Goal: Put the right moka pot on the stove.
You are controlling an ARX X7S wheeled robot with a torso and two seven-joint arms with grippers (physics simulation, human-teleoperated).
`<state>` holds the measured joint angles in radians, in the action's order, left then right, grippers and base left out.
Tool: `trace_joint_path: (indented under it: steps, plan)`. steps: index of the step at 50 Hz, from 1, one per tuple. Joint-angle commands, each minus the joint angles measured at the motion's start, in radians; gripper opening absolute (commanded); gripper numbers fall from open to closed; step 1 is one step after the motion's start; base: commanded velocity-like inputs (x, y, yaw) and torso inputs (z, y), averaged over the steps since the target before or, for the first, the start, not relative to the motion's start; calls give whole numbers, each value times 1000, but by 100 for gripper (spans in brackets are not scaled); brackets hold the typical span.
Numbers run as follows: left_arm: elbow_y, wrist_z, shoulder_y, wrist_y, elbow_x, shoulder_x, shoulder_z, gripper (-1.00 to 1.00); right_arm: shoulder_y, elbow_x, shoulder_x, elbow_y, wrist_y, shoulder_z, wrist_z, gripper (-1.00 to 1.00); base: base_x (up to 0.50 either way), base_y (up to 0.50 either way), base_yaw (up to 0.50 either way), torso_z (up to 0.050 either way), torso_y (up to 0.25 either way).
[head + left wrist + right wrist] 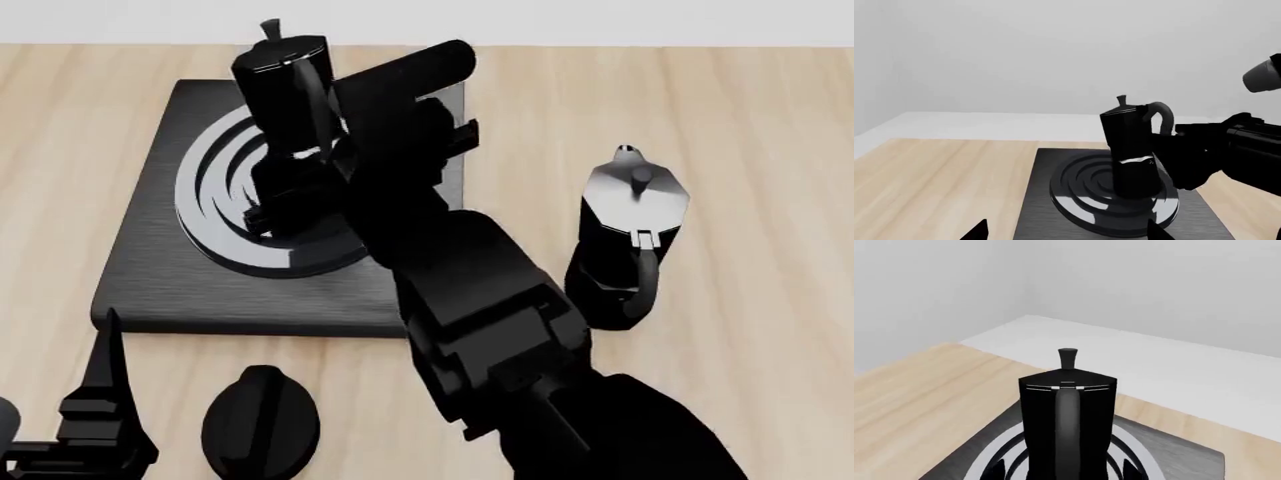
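Right now the right tool (287,195) sits low against the left moka pot, with one finger on each side of the pot's body. I cannot tell if the fingers are squeezing the pot or have let go, because the tips are cut off in the right wrist view and the arm covers them in the head view. The pot stands on the grey rings of the stove (147,270), toward the stove's far edge, with its handle turned to the tool.

The left tool (1067,234) is wide open and holds nothing. It waits near the front left corner of the table (774,120).

The pot looks hard and stiff, like metal, so it will not bend. It is probably a bit heavy for its size. Its flat sides look smooth and could slip. The body just under the handle seems the best place to hold it. It is tall and thin, so a bump could tip it.

A second moka pot (627,240) stands on the table just past the stove's right edge. A round black knob (260,420) lies by the table's front edge. The arm hides the stove's right side.
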<state>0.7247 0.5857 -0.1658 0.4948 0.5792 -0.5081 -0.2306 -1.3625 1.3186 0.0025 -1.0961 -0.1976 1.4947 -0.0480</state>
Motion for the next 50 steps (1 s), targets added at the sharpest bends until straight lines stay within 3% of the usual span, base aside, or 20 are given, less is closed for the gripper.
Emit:
trace_joint_path:
  steps: [1, 6, 14, 22, 33, 50]
  plan:
    - [-2, 0, 4, -10, -1, 0, 0, 100, 42, 18, -2, -9, 30, 52, -12, 100, 0, 0, 0, 0, 0]
    - [-4, 3, 2, -7, 1, 0, 1, 100, 39, 14, 21, 38, 24, 49, 9, 100, 0, 0, 0, 0, 0]
    - [-8, 11, -4, 3, 2, -1, -2, 100, 30, -10, 313, 578, 36, 69, 290, 100, 0, 0, 0, 0, 0]
    - [-16, 14, -6, 5, -2, -1, -6, 100, 42, -54, 534, 932, 17, 84, 468, 100, 0, 0, 0, 0, 0]
    - [-20, 24, -12, 17, -3, -1, -10, 100, 45, -105, 721, 1200, -4, 88, 586, 100, 0, 0, 0, 0, 0]
    - [-21, 32, -18, 26, -4, -3, -19, 100, 45, -165, 918, 1477, -38, 72, 701, 100, 0, 0, 0, 0, 0]
